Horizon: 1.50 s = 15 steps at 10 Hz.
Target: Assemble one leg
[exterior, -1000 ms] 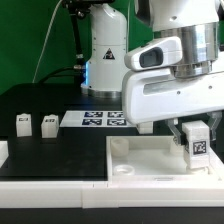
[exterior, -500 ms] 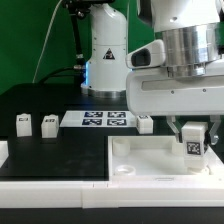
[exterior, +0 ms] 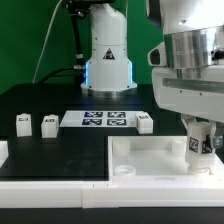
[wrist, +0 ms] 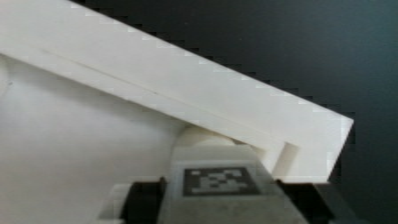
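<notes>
My gripper (exterior: pixel 199 150) is shut on a leg (exterior: pixel 197 147), a small white block with a square marker tag, and holds it upright over the right end of the large flat white piece (exterior: pixel 150 152), near its front right corner. In the wrist view the leg (wrist: pixel 217 181) sits between the dark fingers (wrist: pixel 143 203), just before the white piece's raised rim (wrist: pixel 196 85) and a corner socket (wrist: pixel 222 138). Three more legs (exterior: pixel 24 122) (exterior: pixel 49 124) (exterior: pixel 144 123) stand on the black table.
The marker board (exterior: pixel 98 119) lies flat at the back middle of the table, between the loose legs. The arm's white base (exterior: pixel 107 50) stands behind it. A white ledge (exterior: pixel 50 187) runs along the table's front edge.
The gripper with the leg has moved toward the exterior view's right. The fourth leg by the marker board, partly hidden a second ago, now shows fully.
</notes>
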### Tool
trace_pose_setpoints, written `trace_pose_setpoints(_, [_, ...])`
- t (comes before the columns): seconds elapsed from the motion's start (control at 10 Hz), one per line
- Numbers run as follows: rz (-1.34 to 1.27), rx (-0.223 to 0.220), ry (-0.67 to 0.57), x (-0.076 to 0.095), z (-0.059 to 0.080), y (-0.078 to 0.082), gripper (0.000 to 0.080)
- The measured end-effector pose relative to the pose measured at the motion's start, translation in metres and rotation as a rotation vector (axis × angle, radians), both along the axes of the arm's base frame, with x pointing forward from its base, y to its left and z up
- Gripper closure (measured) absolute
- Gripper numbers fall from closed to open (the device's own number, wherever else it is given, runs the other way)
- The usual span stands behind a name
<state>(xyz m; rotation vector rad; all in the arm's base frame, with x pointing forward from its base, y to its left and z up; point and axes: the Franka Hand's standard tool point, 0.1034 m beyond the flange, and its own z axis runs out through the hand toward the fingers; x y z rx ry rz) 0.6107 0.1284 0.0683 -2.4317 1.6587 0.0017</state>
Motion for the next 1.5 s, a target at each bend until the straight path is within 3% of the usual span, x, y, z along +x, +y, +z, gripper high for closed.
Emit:
trace_pose_setpoints(0.2, [0.04, 0.001, -0.009, 0.0, 0.0, 0.001, 0.0508])
trace_pose_setpoints(0.3, [0.073, -0.003, -0.014, 0.0, 0.0, 0.0, 0.0318])
trace_pose_setpoints(0.4, [0.201, -0.024, -0.026, 0.0, 0.0, 0.001, 0.0318])
trace_pose_setpoints(0.5, [0.379, -0.058, -0.045, -0.001, 0.001, 0.003, 0.0187])
trace_pose_setpoints(0.6, [0.487, -0.073, -0.06, -0.001, 0.001, 0.004, 0.0161])
trace_pose_setpoints(1.0, [1.037, -0.146, -0.124, -0.001, -0.002, -0.007, 0.015])
trace_pose_setpoints(1.5, [1.327, -0.18, -0.166, 0.0, 0.0, -0.006, 0.015])
